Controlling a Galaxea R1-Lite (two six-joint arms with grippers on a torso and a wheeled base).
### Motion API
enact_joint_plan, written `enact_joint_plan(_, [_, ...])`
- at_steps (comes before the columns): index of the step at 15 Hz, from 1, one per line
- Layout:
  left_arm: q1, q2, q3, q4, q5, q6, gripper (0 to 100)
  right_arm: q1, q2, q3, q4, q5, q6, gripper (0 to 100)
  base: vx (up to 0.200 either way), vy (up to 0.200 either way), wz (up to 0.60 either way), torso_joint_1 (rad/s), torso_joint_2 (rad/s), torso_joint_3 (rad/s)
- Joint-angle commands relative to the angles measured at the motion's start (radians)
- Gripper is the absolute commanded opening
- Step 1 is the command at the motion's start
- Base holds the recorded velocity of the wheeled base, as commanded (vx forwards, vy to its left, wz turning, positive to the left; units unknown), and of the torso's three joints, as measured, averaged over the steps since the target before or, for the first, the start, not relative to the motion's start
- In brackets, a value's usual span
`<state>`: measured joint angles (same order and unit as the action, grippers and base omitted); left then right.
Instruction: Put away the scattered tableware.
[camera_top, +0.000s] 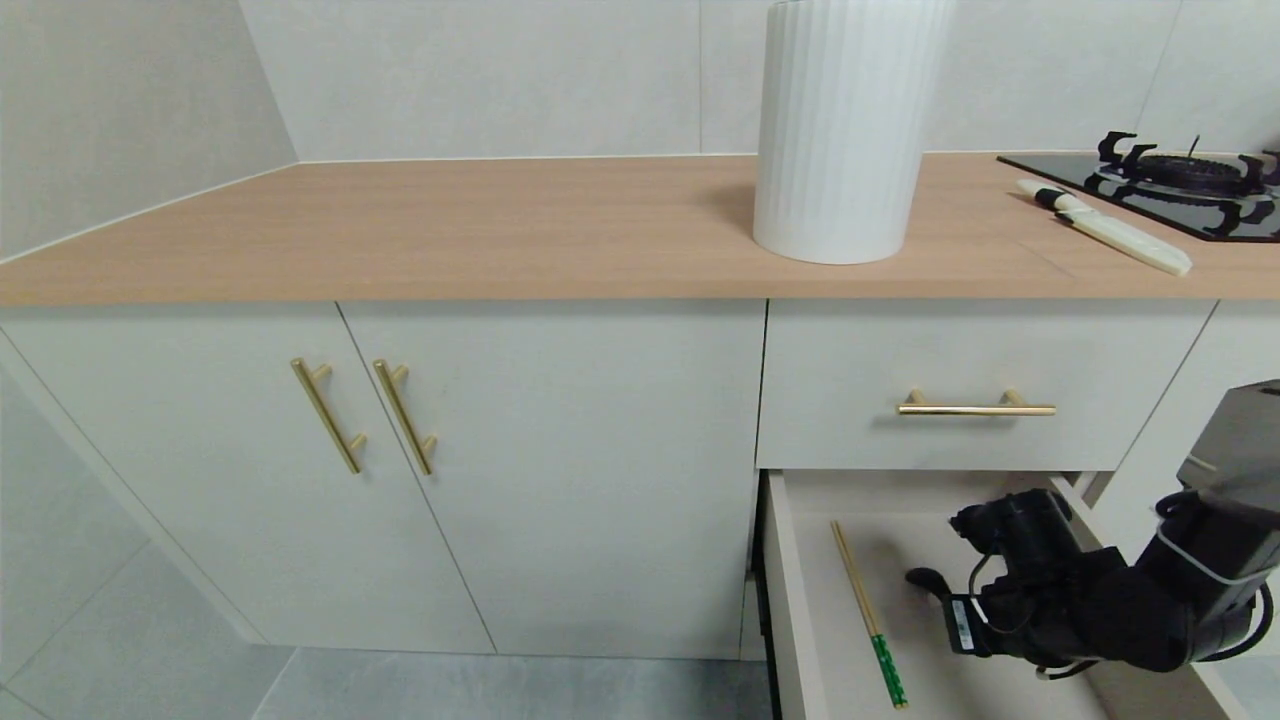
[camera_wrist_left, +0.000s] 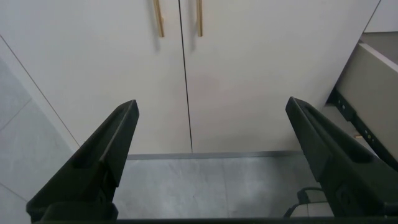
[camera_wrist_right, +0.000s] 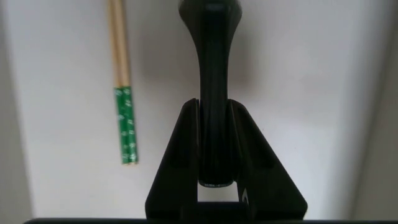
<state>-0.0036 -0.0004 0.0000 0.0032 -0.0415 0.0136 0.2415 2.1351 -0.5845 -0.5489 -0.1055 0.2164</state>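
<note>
The lower drawer (camera_top: 785, 590) stands pulled out at the bottom right. A pair of wooden chopsticks with green ends (camera_top: 868, 615) (camera_wrist_right: 122, 93) lies on its floor. My right gripper (camera_top: 958, 600) (camera_wrist_right: 214, 118) is inside the drawer, beside the chopsticks, shut on the handle of a black utensil (camera_top: 922, 579) (camera_wrist_right: 212, 56) that looks like a spoon. Its wider end points away from the fingers, close above the drawer floor. A cream-bladed knife (camera_top: 1105, 228) lies on the wooden countertop at the right. My left gripper (camera_wrist_left: 211, 107) is open and empty, low in front of the cabinet doors.
A tall white ribbed container (camera_top: 840, 130) stands on the countertop (camera_top: 450, 230). A black gas stove (camera_top: 1180, 185) sits at the far right behind the knife. The upper drawer with a gold handle (camera_top: 975, 408) is closed. Double cabinet doors (camera_top: 450, 470) with gold handles fill the left.
</note>
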Motion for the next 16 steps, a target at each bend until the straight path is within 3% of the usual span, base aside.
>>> enact_joint_plan(1, [0.001,0.0,0.0,0.0,0.0,0.0,100,0.001,0.055,0.0,0.0,0.0,0.0,0,0.0,0.0,0.0,0.0,0.0,0.0])
enact_joint_plan(16, [0.001,0.0,0.0,0.0,0.0,0.0,100,0.001,0.152,0.0,-0.134,-0.065,0.001,0,0.0,0.0,0.0,0.0,0.0,0.0])
